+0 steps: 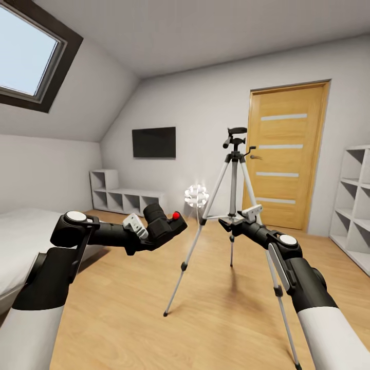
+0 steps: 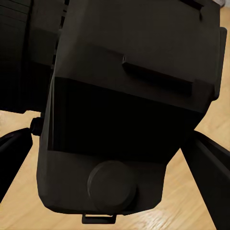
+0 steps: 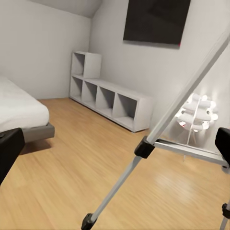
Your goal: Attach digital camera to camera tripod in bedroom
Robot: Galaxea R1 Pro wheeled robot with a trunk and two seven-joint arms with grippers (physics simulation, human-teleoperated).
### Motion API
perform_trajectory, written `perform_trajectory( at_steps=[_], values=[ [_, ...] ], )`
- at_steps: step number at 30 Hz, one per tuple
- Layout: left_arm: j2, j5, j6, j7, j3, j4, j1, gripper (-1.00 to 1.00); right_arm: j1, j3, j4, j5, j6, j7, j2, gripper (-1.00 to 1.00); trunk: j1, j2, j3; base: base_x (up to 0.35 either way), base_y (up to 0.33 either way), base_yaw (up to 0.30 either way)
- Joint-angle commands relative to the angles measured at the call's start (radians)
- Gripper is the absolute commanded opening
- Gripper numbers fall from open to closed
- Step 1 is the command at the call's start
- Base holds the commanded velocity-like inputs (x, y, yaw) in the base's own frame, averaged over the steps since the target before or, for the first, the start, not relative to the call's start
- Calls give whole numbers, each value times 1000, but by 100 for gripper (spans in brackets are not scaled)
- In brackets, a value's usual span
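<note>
Beside upright camera tripod (image 1: 234,205), held digital camera (image 1: 163,225): lens up-left.

Black digital camera (image 1: 163,224) showing a red button, silver-legged black-jointed camera tripod (image 1: 234,205), orange-brown door (image 1: 288,154) at right, light wood floor (image 1: 154,329) lying below.

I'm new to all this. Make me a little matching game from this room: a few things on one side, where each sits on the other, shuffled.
Things:
1. digital camera
2. camera tripod
3. dark screen
4. wooden door

Places:
a. mounted on the far wall
b. standing on the wood floor
c. behind the tripod, beside white shelves
d. held in the left pincer

Pairs: 1-d, 2-b, 3-a, 4-c
</note>
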Motion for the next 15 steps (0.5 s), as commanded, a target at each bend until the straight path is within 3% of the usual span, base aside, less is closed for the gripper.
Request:
perform_trajectory(
  at_steps=[1, 9, 15],
  values=[
    [1, -10, 10, -10, -1, -1, -1, -100, -1, 1, -1, -1, 6, 2, -1, 100, -4, 7, 2, 0, 0, 0],
    [5, -10, 10, -9, 1, 1, -1, -100, -1, 1, -1, -1, 6, 2, -1, 100, -35, 63, 27, 0, 0, 0],
    [22, -10, 9, -6, 4, 32, -1, -100, -1, 1, -1, 1, 6, 1, -1, 100, -58, 105, 46, 0, 0, 0]
  ],
)
